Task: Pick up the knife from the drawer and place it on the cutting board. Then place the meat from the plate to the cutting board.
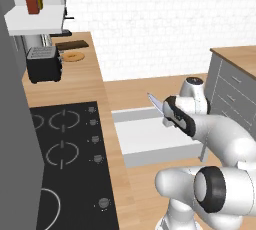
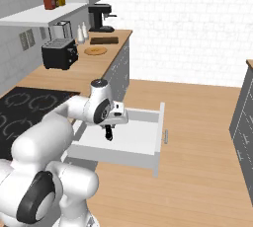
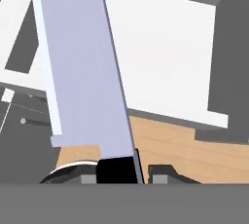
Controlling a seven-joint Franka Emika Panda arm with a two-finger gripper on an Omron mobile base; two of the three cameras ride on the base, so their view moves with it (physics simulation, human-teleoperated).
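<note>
Now we hold the knife (image 3: 85, 67) by its black handle in our gripper (image 3: 127, 169), lifted above the open drawer (image 1: 150, 141); the cutting board (image 2: 104, 40) lies far back on the counter (image 2: 74, 73).

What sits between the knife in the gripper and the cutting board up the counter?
The gripper holds the knife above the open drawer. The cutting board lies far along the counter, beside the plate. The toaster stands off to the wall side. Nothing visible blocks a lifted path over the bare counter.
</note>
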